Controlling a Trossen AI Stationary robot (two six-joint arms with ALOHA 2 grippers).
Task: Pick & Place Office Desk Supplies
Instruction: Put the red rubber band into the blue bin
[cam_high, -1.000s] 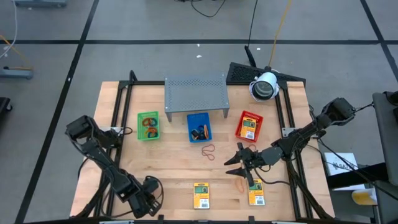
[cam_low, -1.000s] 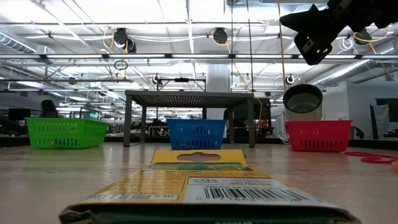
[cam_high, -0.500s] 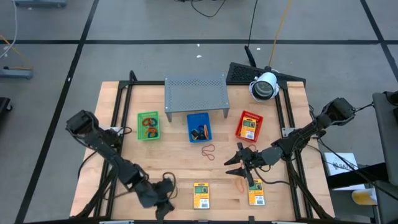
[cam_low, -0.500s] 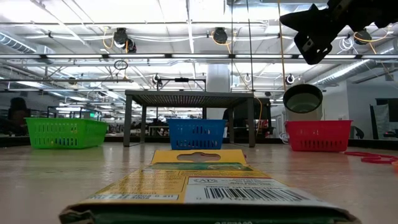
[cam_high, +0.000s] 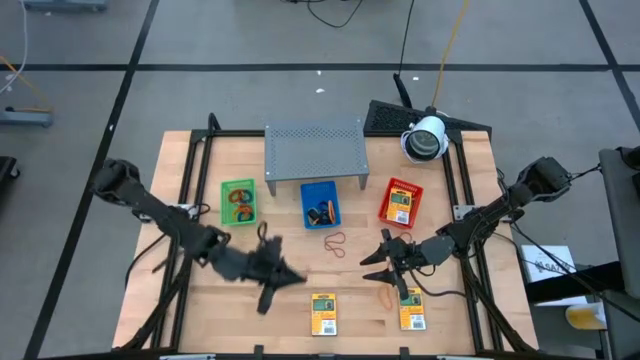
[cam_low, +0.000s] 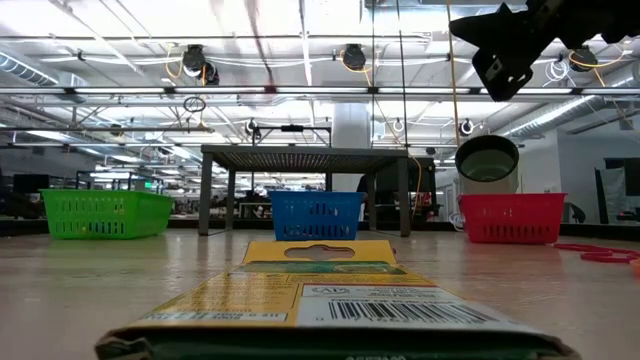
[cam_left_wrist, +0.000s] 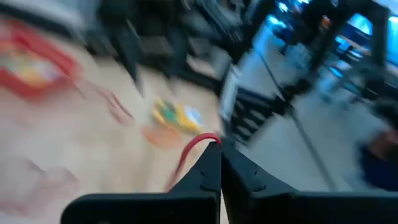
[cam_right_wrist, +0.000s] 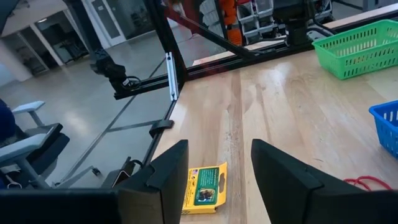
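My left gripper (cam_high: 288, 277) hovers over the table's middle, left of centre, shut on a thin red rubber band (cam_left_wrist: 191, 149). My right gripper (cam_high: 368, 263) stands open, above the table right of centre, pointing toward the left edge. Two yellow packets (cam_high: 322, 313) (cam_high: 411, 310) lie flat near the front edge, and the left one (cam_right_wrist: 203, 186) shows past the right fingers. A loose red band (cam_high: 334, 241) and an orange band (cam_high: 383, 296) lie on the wood. My left gripper pinches the red rubber band between its two shut fingertips, at one spot of the loop (cam_left_wrist: 211, 139). The rest of the band curves away from the tips, slack and clear of the table. The picture is blurred, so nothing finer shows.
At the back stand a green tray (cam_high: 238, 202) with orange bands, a blue tray (cam_high: 320, 205) with dark clips and a red tray (cam_high: 400, 203) with a yellow packet. Behind them is the grey perforated shelf (cam_high: 314, 152). A black frame edges the table.
My left gripper has risen from the near left corner and swung toward the right and the far edge, to the table's middle, and its wrist has rolled. It has stayed shut.
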